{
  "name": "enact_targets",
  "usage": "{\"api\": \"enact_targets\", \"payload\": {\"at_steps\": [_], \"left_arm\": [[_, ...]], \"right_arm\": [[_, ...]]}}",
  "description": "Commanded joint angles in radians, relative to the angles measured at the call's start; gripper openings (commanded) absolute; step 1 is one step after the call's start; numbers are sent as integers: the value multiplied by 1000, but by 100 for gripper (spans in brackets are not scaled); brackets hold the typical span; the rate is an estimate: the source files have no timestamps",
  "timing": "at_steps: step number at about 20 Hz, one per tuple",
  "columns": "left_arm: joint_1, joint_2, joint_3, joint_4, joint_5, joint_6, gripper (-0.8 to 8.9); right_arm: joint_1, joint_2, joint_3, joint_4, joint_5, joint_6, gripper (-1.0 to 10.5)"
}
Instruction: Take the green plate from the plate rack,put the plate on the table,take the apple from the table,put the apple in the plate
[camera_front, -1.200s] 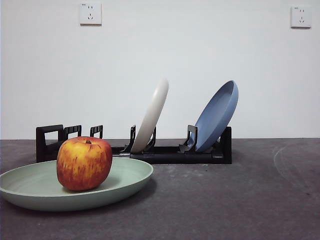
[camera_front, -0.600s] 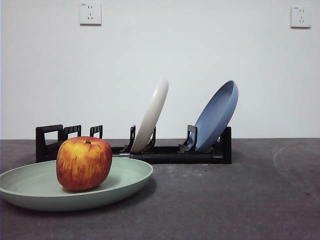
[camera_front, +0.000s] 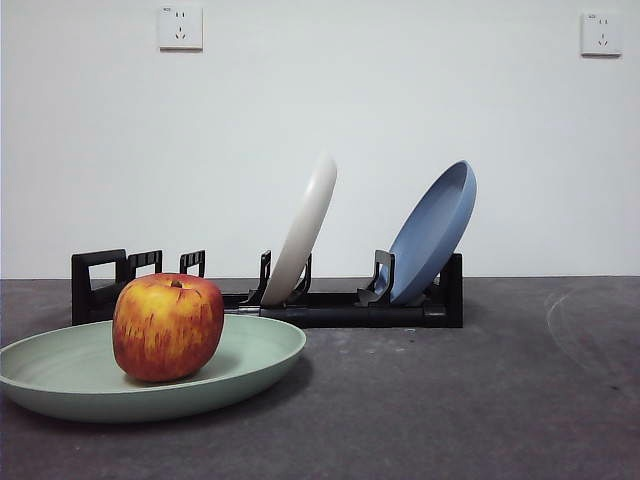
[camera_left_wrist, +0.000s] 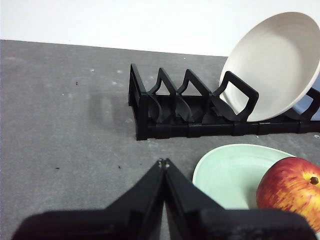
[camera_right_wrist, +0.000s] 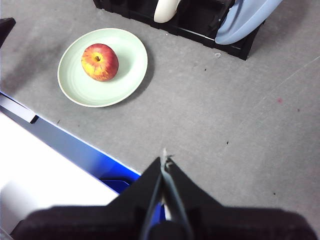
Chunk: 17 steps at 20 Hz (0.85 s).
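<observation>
Only left gripper moved, down, since earlier frame. Apple (camera_front: 168, 327) sits in green plate (camera_front: 255, 362) on counter (camera_front: 450, 400), beside rack (camera_front: 330, 305). Left gripper (camera_left_wrist: 163, 162), right gripper (camera_right_wrist: 164, 159): fingers pressed together, clear. Task looks done.

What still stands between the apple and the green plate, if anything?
Nothing visible does. The apple already sits in the green plate, which lies flat on the table in front of the plate rack. Both grippers, left and right, are shut and clear of it.
</observation>
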Motion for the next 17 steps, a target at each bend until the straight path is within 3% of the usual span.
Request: {"api": "enact_targets", "payload": {"at_steps": [1, 17], "left_arm": [[3, -2, -8, 10, -3, 5, -3], [3, 10, -8, 10, -3, 5, -3]], "right_arm": [[1, 0, -8, -22, 4, 10, 2], [1, 0, -8, -22, 4, 10, 2]]}}
